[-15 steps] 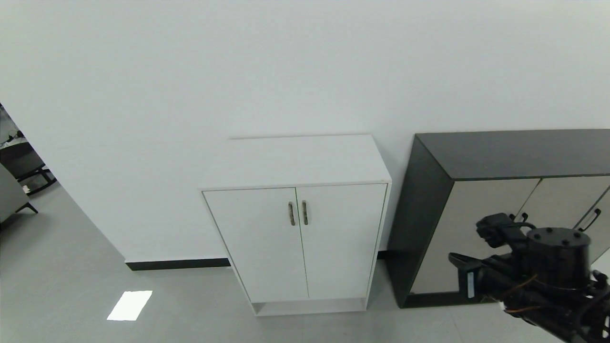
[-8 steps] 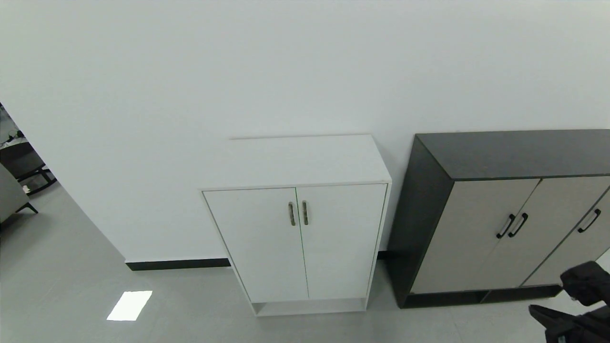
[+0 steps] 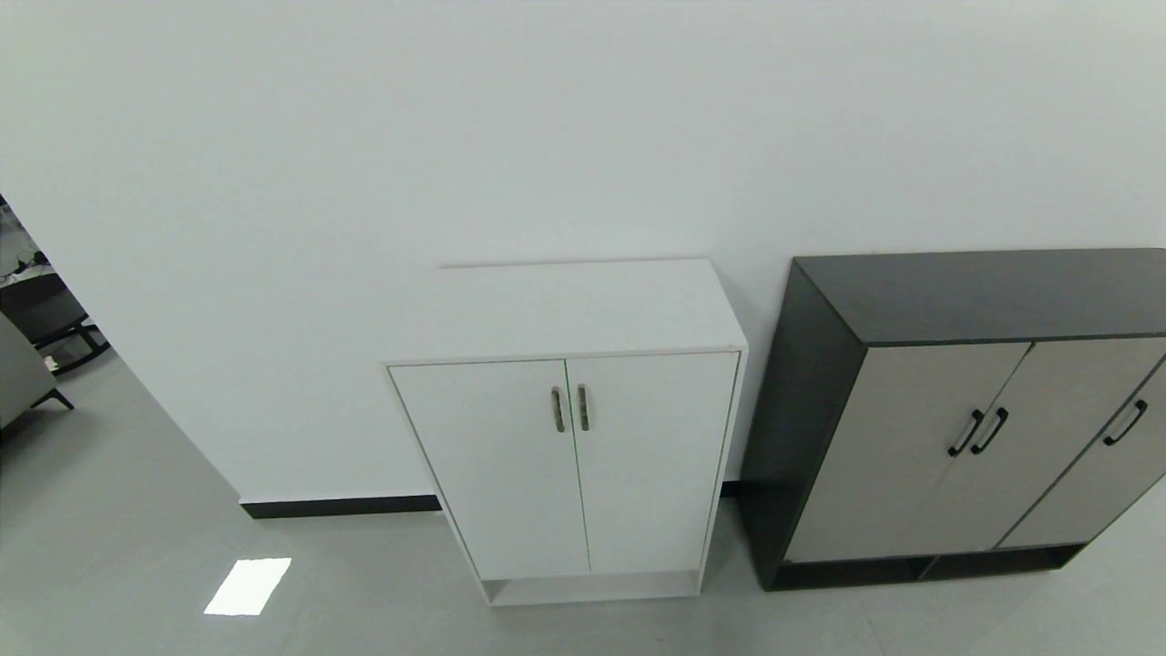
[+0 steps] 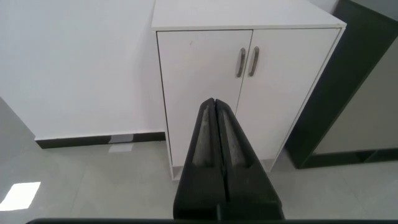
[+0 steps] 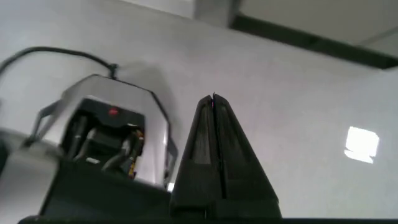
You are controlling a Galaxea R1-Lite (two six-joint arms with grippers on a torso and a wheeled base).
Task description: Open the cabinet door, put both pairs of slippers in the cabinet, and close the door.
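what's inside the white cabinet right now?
Cannot tell. Both doors of the white cabinet are shut, handles meeting at the middle seam, so the inside is covered. Only the low recess under the doors is open to view.

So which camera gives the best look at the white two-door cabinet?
The head view: the white two-door cabinet stands whole, both doors shut. In the left wrist view the shut left claw covers its lower middle. The right wrist view faces the grey floor.

Shut doors (image 3: 492, 465) hide the inside of the white cabinet (image 3: 583, 310).
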